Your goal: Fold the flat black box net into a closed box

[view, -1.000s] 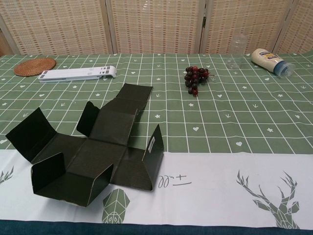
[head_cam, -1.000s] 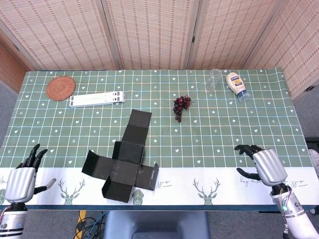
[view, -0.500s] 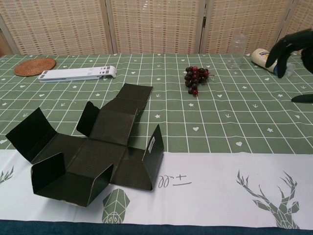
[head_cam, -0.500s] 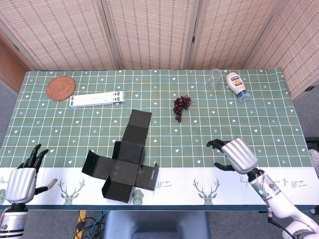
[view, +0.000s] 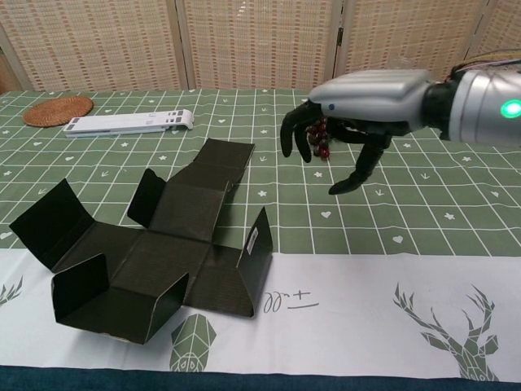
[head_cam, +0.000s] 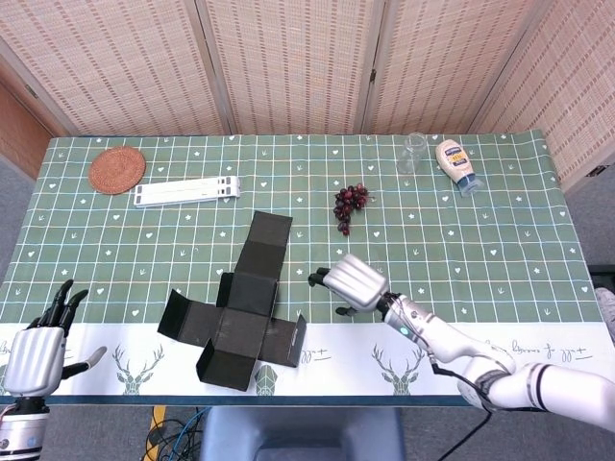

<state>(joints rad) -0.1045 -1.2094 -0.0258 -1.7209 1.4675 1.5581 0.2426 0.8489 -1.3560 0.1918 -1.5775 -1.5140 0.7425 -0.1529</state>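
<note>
Setting: woven-cane screens stand behind a surface (head_cam: 480, 230) covered in a green grid-patterned cloth with a white deer-print border at the near edge.
Box net: flat black cardboard box net (head_cam: 240, 303) (view: 155, 248) lies at the near-left of the surface, straddling the green and the white border; several side flaps already stand partly upright.
Handling: it looks light, thin and stiff along its panels, bending only at the creases, so it probably slides if pushed; best taken by a raised flap edge, pressing the panel below it.
Axis: its long arm runs from the near edge away toward the far side, tilted slightly right, ending in a flat panel pointing at the screens.
Right hand: silver right hand (head_cam: 354, 282) (view: 346, 122) hovers just right of the net, touching nothing, dark fingers (view: 295, 134) apart and curved downward, empty.
Left hand: silver left hand (head_cam: 34, 338) sits at the near-left corner, well apart from the net, fingers spread, empty.
Beyond: dark red grape bunch (head_cam: 349, 205) lies behind the right hand.
</note>
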